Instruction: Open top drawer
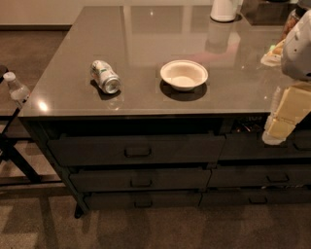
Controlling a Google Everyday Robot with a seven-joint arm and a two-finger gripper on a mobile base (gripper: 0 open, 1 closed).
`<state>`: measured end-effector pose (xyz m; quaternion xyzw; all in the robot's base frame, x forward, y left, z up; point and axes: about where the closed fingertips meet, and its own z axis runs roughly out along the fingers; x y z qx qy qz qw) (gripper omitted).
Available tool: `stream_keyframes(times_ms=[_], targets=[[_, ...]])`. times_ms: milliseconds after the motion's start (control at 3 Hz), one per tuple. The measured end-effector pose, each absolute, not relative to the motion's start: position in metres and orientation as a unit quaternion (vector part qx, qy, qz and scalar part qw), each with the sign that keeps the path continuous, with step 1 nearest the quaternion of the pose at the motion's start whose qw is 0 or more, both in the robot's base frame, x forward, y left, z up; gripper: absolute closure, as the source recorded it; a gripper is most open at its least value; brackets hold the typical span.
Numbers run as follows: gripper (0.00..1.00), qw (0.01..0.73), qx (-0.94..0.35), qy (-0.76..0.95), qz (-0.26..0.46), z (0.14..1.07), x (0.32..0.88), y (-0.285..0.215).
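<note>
The top drawer (pixel 136 150) is the wide dark one in the left column, directly under the grey countertop (pixel 146 29). Its front is tall and flat, with a small dark loop handle (pixel 138 151) at its centre. A dark gap shows between the counter edge and the top of its front. My gripper (pixel 281 124) hangs at the far right with cream-yellow fingers (pixel 291 104) under a white arm (pixel 299 48). It is in front of the narrower right column, well to the right of the handle and apart from it.
Two lower-fronted drawers (pixel 141 179) sit below the top one. On the counter are a can (pixel 105 77) on its side, a white bowl (pixel 183 74) and a white container (pixel 224 9). A water bottle (pixel 17 90) rests on a black stand at left. The floor is carpet.
</note>
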<state>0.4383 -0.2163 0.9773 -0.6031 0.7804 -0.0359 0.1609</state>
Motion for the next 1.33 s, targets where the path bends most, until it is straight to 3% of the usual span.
stream_keyframes(times_ms=[667,1333], targets=[[0.0,0.159,-0.597,0.786,-0.026,0.952,0.433,-0.212],[0.0,0.134,-0.576,0.806,0.023,0.852,0.433,-0.187]])
